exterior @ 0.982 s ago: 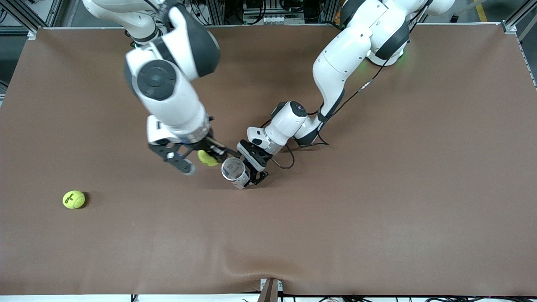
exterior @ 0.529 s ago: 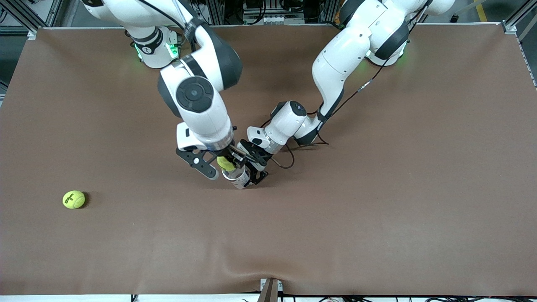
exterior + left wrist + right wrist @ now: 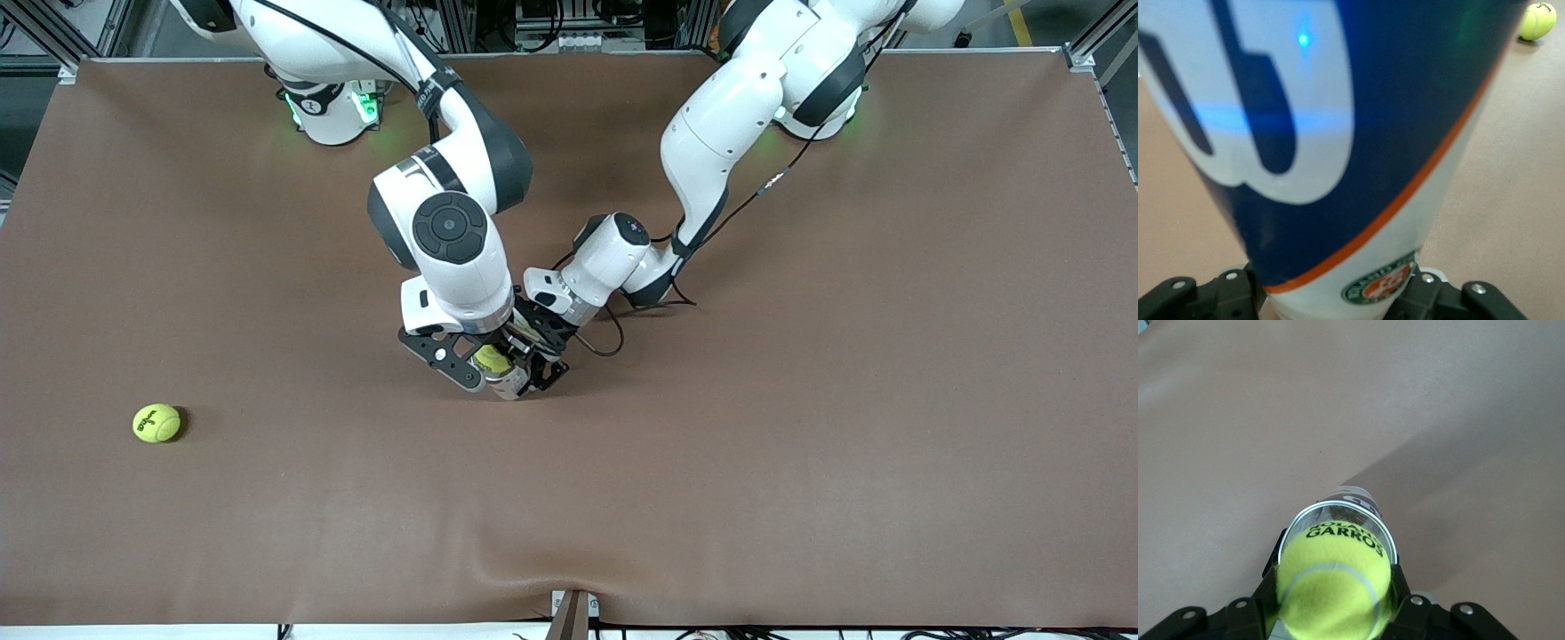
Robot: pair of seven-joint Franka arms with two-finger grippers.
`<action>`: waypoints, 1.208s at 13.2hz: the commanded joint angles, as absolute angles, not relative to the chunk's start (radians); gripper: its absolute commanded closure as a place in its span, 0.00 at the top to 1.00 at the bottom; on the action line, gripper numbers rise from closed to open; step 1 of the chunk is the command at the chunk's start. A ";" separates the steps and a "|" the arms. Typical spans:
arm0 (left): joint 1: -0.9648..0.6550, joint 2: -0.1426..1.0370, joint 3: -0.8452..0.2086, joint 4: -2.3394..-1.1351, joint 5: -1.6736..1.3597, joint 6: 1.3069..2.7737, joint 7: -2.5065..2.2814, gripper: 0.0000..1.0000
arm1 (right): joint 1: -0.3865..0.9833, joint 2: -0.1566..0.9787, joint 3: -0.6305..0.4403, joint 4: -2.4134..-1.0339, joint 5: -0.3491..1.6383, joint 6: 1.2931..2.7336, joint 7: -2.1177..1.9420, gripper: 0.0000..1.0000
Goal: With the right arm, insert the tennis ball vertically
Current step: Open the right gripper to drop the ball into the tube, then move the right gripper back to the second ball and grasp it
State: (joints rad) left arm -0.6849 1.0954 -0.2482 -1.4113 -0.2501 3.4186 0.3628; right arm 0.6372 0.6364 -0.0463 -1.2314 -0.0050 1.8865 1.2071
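White segmented arms, black joint bands, green base lights, black tool, black cables.

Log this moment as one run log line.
right gripper: shut on tennis ball, over can mouth | left gripper: shut on ball can, upright | spare ball: on table

Lab: aluminium framing, cabling

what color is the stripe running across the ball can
Orange, a thin diagonal stripe between the blue and white of the can; clearest in the left wrist view.
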 commanded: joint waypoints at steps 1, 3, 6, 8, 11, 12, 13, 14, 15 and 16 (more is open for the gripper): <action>-0.704 1.131 -0.235 -1.387 -0.276 3.424 0.364 0.75 | 0.650 0.635 -0.057 -1.227 -0.021 1.885 1.227 0.81; -0.704 1.131 -0.235 -1.387 -0.276 3.424 0.364 0.75 | 0.653 0.638 -0.057 -1.227 -0.038 1.885 1.227 1.00; -0.704 1.132 -0.235 -1.385 -0.276 3.424 0.364 0.75 | 0.658 0.638 -0.057 -1.229 -0.040 1.885 1.229 1.00; -0.704 1.131 -0.235 -1.385 -0.276 3.424 0.364 0.75 | 0.657 0.634 -0.060 -1.227 -0.040 1.881 1.239 1.00; -0.704 1.131 -0.235 -1.385 -0.276 3.425 0.364 0.75 | 0.637 0.598 -0.063 -1.218 -0.041 1.803 1.309 1.00; -0.706 1.131 -0.235 -1.385 -0.276 3.425 0.364 0.76 | 0.623 0.586 -0.064 -1.218 -0.041 1.777 1.299 1.00; -0.706 1.131 -0.235 -1.385 -0.276 3.425 0.364 0.80 | 0.589 0.566 -0.061 -1.218 -0.031 1.770 1.255 1.00; -0.707 1.131 -0.235 -1.385 -0.276 3.425 0.364 0.81 | 0.563 0.539 -0.060 -1.218 -0.022 1.754 1.199 1.00; -0.707 1.132 -0.233 -1.385 -0.276 3.424 0.364 0.81 | 0.542 0.525 -0.060 -1.218 -0.018 1.709 1.148 1.00; -0.707 1.132 -0.235 -1.385 -0.276 3.425 0.364 0.81 | 0.513 0.509 -0.060 -1.218 -0.017 1.659 1.093 1.00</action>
State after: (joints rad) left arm -0.6889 1.0994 -0.2459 -1.4109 -0.2502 3.4221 0.3628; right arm 0.5693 0.5581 -0.0742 -1.2080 -0.0241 1.7340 1.1823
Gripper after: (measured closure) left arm 0.189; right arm 0.000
